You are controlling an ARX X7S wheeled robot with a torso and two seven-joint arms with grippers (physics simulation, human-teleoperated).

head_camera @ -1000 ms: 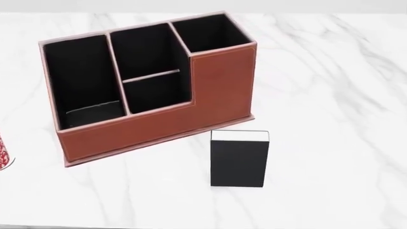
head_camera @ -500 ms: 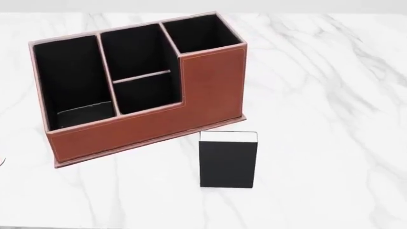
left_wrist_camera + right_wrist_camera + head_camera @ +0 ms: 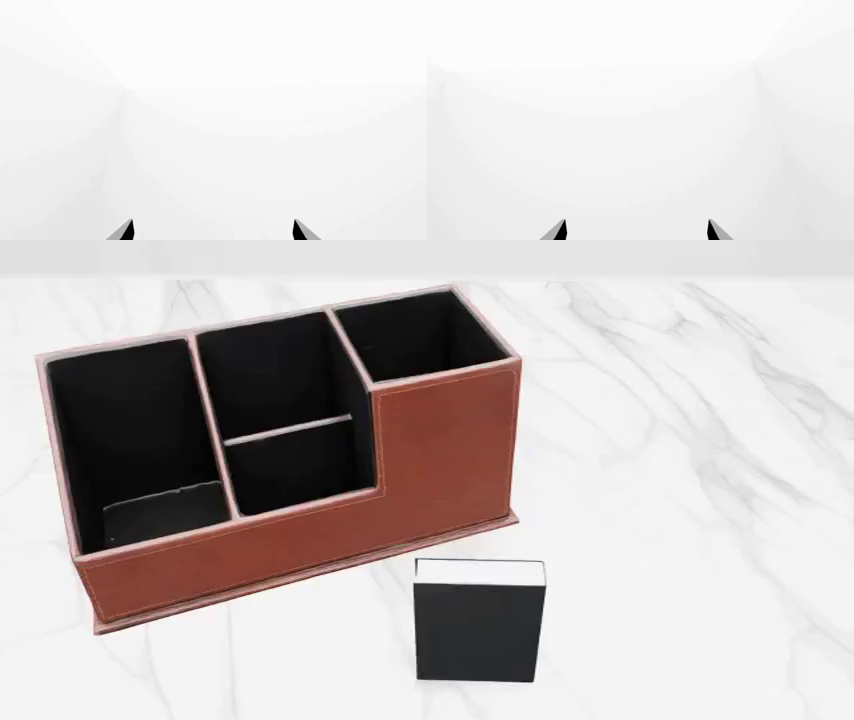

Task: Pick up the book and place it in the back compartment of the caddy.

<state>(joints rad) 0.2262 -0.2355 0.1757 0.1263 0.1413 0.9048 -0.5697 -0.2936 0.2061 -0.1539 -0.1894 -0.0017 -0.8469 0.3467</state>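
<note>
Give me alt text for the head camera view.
A black book stands upright on a white marble table, just in front of a red-brown caddy with four black-lined cells. No gripper is in view.

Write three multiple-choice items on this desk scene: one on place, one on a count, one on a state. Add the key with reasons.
1. Where is the thick black hardcover book relative to the red-brown leather caddy?
A. inside it
B. on the marble table, in front of its tall end
C. behind it

2. How many black-lined cells does the caddy have?
A. two
B. four
C. six

3. How does the book sit?
A. upright
B. lying flat
C. held in fingers

Key: 1 B, it is outside the caddy on marble. 2 B, four cells show from above. 3 A, its white page block faces up and nothing grips it.
</note>
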